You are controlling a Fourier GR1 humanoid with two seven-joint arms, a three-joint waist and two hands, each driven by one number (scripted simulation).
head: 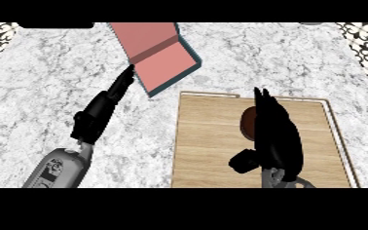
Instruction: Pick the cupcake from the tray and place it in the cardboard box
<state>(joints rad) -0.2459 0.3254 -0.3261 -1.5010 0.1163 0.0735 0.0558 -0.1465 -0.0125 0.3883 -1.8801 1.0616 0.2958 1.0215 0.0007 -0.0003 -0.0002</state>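
The brown cupcake (247,122) sits on the wooden tray (208,146) at the lower right, mostly hidden behind my right hand (277,136). That hand stands over the tray with its fingers straight, pointing away from me, and the thumb (243,162) spread low to the left; the cupcake shows just left of the palm. The cardboard box (161,58), pink inside with teal edges, lies open at the top centre. My left hand (101,112) stretches straight toward it, fingertips (128,74) at the box's left edge.
Grey marble counter (57,78) surrounds the tray and box. A dark object (57,25) shows at the top left edge, and patterned patches (354,31) fill the top corners. The tray's far rim (208,95) lies just below the box.
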